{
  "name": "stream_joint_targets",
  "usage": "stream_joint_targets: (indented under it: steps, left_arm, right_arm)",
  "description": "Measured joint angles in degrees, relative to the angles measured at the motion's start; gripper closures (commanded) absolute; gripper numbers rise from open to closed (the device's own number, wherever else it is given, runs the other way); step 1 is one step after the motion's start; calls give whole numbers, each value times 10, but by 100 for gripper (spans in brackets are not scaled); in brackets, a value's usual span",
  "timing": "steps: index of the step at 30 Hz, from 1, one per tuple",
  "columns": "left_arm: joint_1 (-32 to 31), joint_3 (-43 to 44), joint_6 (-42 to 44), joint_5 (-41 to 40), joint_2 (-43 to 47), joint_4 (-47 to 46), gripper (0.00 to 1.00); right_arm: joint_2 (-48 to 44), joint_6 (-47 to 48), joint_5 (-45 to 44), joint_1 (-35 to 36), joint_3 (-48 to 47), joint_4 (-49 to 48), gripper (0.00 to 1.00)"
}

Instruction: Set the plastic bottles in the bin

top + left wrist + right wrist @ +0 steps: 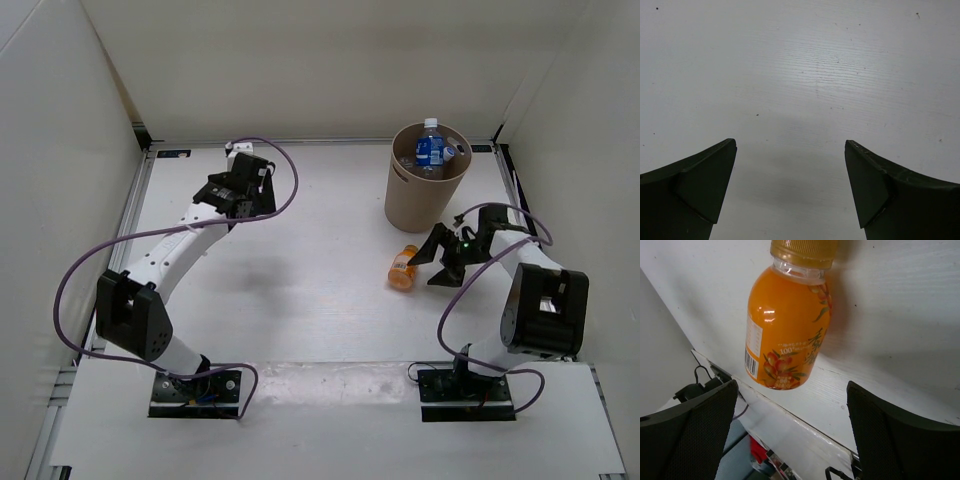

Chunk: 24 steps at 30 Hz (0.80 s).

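Observation:
The short orange bottle point(404, 267) lies on its side on the white table, just in front of the tan bin point(426, 200). In the right wrist view the orange bottle point(785, 325) lies ahead of my open right gripper point(791, 385), with its cap pointing away and the fingers not touching it. The right gripper point(432, 264) sits just right of the bottle. The blue-labelled bottle point(430, 149) and a clear bottle point(453, 152) stand inside the bin. My left gripper point(238, 200) is open and empty at the far left, and the left wrist view shows it point(790, 142) over bare table.
White walls enclose the table on three sides. The bin stands near the back right corner. A purple cable loops around each arm. In the right wrist view the table's near edge point(790, 425) and the right arm's base hardware show below the bottle.

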<state>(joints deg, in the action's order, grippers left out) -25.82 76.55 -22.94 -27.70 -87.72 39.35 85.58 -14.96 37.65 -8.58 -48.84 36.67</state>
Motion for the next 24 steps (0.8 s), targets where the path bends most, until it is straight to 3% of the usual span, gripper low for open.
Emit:
stream_joint_targets:
  steps: [9, 24]
  left_arm:
    - [16, -8, 15, 14, 0, 10, 0]
    - [36, -18, 41, 25, 0, 16, 0]
  right_arm:
    - [39, -51, -8, 8, -7, -19, 10]
    - [85, -103, -101, 94, -93, 17, 11]
